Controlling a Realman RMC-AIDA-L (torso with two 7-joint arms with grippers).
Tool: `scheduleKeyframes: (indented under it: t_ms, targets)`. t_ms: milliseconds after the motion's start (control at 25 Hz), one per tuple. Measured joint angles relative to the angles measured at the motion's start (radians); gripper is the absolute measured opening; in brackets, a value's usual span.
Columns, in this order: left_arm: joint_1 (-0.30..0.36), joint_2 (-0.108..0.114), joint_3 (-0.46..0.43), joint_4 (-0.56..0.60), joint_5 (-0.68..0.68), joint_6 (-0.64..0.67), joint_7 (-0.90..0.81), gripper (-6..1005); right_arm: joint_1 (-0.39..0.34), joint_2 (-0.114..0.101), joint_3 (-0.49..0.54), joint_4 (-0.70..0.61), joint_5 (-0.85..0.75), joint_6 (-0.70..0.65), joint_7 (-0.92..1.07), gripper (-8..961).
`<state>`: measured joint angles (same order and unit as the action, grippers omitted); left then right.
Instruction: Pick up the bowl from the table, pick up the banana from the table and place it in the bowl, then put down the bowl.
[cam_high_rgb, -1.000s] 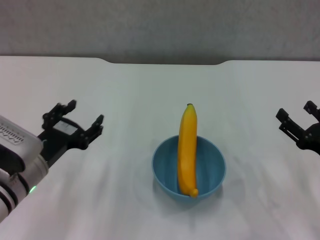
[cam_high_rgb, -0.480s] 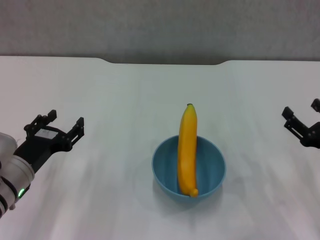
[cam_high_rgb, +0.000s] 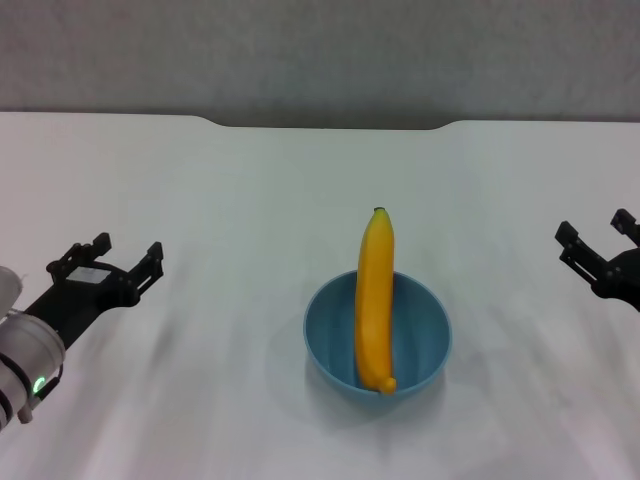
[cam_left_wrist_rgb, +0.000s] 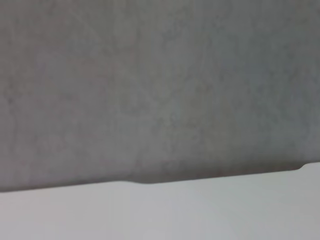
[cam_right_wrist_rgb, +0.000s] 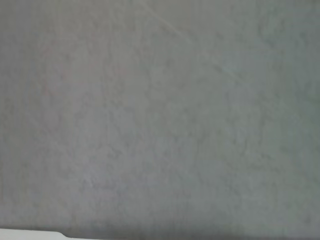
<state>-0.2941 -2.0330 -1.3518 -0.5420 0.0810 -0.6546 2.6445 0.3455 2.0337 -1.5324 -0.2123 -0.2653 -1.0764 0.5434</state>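
Observation:
The light-blue bowl (cam_high_rgb: 378, 340) stands on the white table (cam_high_rgb: 250, 220) a little right of centre in the head view. The yellow-orange banana (cam_high_rgb: 374, 298) lies in it, its lower end inside and its dark tip sticking out over the far rim. My left gripper (cam_high_rgb: 102, 258) is open at the left edge, well apart from the bowl. At the right edge my right gripper (cam_high_rgb: 596, 238) is open too, with nothing between its fingers. Neither wrist view shows bowl or banana.
The table's far edge has a shallow notch (cam_high_rgb: 330, 125) against a grey wall (cam_high_rgb: 320, 50). The left wrist view shows that wall above the table's edge (cam_left_wrist_rgb: 150, 182). Grey wall (cam_right_wrist_rgb: 160, 115) fills the right wrist view.
My left gripper has drawn back to the left and toward me, away from the bowl. The right gripper shifted slightly at the right edge. Bowl and banana have stayed put.

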Motion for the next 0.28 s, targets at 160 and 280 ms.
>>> scheduleKeyframes:
  t_ms: [160, 280]
  targets:
    - [-0.021, 0.0, -0.013, 0.038, 0.001, 0.0, 0.002, 756, 0.006, 0.0, 0.0, 0.001, 0.0, 0.023, 0.018, 856]
    - [-0.045, 0.001, -0.027, 0.076, 0.001, 0.004, 0.003, 756, 0.012, 0.001, 0.0, 0.001, 0.0, 0.047, 0.019, 856]
